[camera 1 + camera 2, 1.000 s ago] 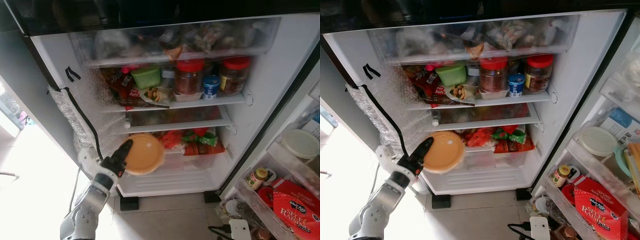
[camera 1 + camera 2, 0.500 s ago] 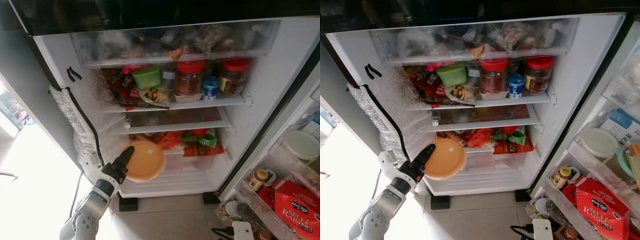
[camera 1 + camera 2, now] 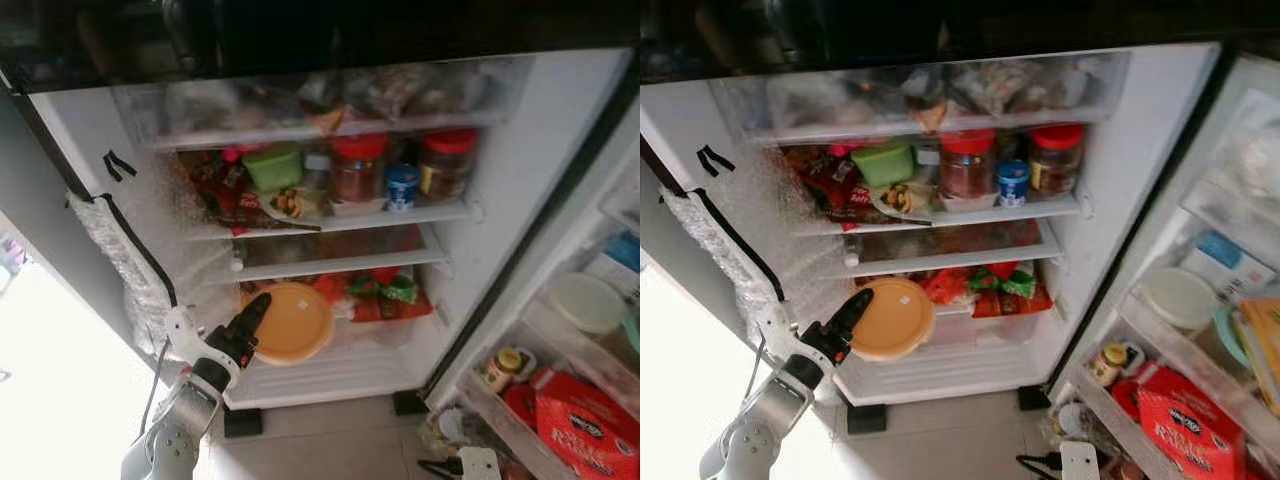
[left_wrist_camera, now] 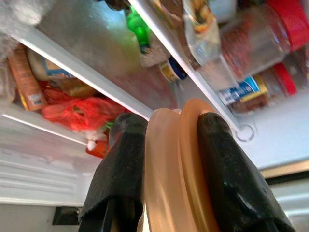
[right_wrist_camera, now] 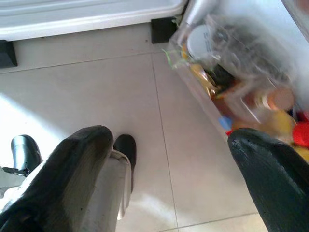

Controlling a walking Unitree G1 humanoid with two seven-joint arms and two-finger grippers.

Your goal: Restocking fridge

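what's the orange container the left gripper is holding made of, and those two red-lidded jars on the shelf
The orange container, clamped in the left gripper, looks like matte plastic: slightly translucent, with a soft moulded rim in the wrist view. The two red-lidded jars are clear, with their brown contents showing through; glass or clear plastic, I cannot tell. Their lids look like smooth plastic.

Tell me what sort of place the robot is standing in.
Most likely a home kitchen. It faces an open white fridge whose shelves hold red-lidded glass jars and packets; the door rack carries a red cardboard box; the floor is pale tile. The left gripper grips a round orange plastic container.
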